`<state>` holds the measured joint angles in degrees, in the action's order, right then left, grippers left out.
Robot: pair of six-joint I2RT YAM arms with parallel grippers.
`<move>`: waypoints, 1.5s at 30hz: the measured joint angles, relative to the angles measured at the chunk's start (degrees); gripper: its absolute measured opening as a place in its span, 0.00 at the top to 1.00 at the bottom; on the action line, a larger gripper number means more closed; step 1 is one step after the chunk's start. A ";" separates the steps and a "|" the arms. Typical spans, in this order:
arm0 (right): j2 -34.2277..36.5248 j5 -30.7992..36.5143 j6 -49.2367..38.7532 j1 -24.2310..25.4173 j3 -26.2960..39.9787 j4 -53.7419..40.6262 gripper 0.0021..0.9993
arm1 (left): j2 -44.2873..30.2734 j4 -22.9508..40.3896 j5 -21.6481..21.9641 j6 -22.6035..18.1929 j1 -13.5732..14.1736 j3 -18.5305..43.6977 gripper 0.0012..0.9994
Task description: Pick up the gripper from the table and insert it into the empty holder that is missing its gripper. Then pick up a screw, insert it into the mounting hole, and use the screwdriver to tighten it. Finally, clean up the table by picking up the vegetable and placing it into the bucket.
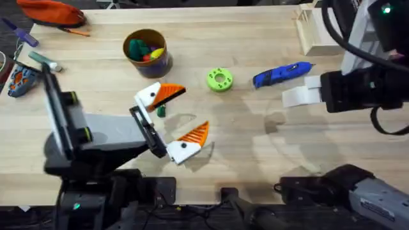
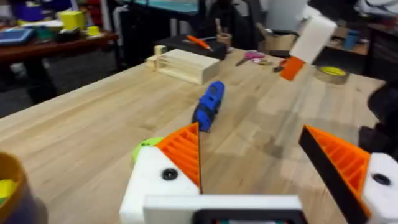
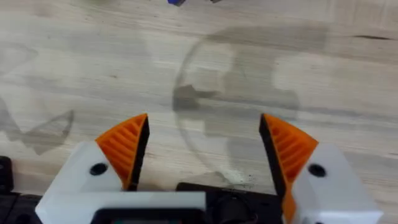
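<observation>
My left gripper point(image 1: 182, 115) is open over the middle of the table point(image 1: 255, 160), its orange ribbed pads point(image 2: 183, 152) spread wide with nothing between them. The small dark green vegetable point(image 1: 160, 110) lies on the wood just beside its far finger. Behind it stands the tan bucket point(image 1: 146, 52) with colourful pieces inside. The blue screwdriver point(image 1: 281, 73) lies at the right, also seen as the blue screwdriver point(image 2: 208, 106) in the left wrist view. My right gripper point(image 1: 303, 89) hovers just in front of it, and the right gripper point(image 3: 205, 146) is open over bare wood. The loose gripper, the empty holder and the screw are out of view.
A lime-green ring disc point(image 1: 219, 79) lies between the bucket and the screwdriver. A wooden block point(image 1: 313, 32) stands at the back right. An orange pouch point(image 1: 51, 11) and small tools point(image 1: 22, 76) sit at the far left.
</observation>
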<state>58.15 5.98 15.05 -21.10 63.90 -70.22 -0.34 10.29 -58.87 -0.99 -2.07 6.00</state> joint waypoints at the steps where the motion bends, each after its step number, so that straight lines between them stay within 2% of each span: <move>1: -0.02 0.00 0.00 0.00 0.00 0.02 0.01 | -0.02 1.84 0.86 0.01 0.00 1.40 0.01; 7: -0.02 0.02 0.00 0.00 0.00 0.00 0.01 | -0.02 13.96 7.11 -0.96 0.00 9.70 0.01; 9: -0.02 0.00 0.00 0.00 0.00 0.01 0.01 | -0.02 18.09 10.02 -1.61 0.00 12.71 0.01; 10: 0.00 0.00 0.00 0.00 0.00 0.02 0.01 | -0.02 23.07 14.30 -2.00 0.00 16.86 0.01; 12: -0.02 0.02 0.00 0.00 0.00 0.00 0.01 | -0.23 25.85 16.78 -2.08 0.00 19.53 0.01; 13: 0.00 0.02 0.00 0.00 0.00 0.00 0.01 | -2.64 28.43 19.84 -2.28 0.00 23.91 0.01; 17: -0.01 0.00 0.00 0.00 0.00 0.01 0.01 | -8.71 32.15 23.09 -2.48 0.00 29.48 0.01; 18: -0.01 0.01 0.00 0.00 0.00 0.00 0.01 | -14.52 36.21 25.91 -2.50 0.00 34.20 0.01; 23: -0.02 0.02 0.00 0.00 0.00 0.00 0.01 | -24.44 44.99 30.61 -2.57 0.00 43.19 0.01; 24: 0.00 0.02 0.00 0.00 0.00 0.00 0.01 | -33.93 55.73 34.84 -2.65 0.00 52.08 0.01; 27: 0.00 0.00 0.00 0.00 0.00 0.00 0.01 | -38.81 57.26 36.20 -2.67 0.00 54.93 0.01; 34: 0.00 0.02 0.00 0.00 0.00 0.00 0.01 | -45.32 59.65 38.44 -1.50 0.00 55.27 0.01; 37: 0.00 0.02 0.00 0.00 0.00 0.00 0.01 | -47.57 60.63 41.98 0.55 0.00 55.27 0.01; 38: -0.02 0.02 0.00 0.00 0.00 0.02 0.01 | -50.77 60.69 44.97 2.48 0.00 55.27 0.01; 41: 0.00 0.02 0.00 0.00 0.00 0.02 0.01 | -55.89 60.63 47.31 3.69 0.28 55.27 0.01; 42: -0.02 0.02 0.00 0.00 0.00 0.02 0.01 | -58.13 60.50 48.21 4.33 0.64 55.27 0.01; 43: 0.00 0.00 0.00 0.00 0.00 0.02 0.01 | -64.64 59.34 51.16 6.42 2.84 55.27 0.01; 45: 0.00 0.02 0.00 0.00 0.00 0.00 0.01 | -68.71 57.89 53.02 7.89 5.11 55.27 0.01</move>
<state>58.15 6.00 15.05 -21.10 63.90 -70.22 -69.05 68.18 -5.85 6.89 3.04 61.28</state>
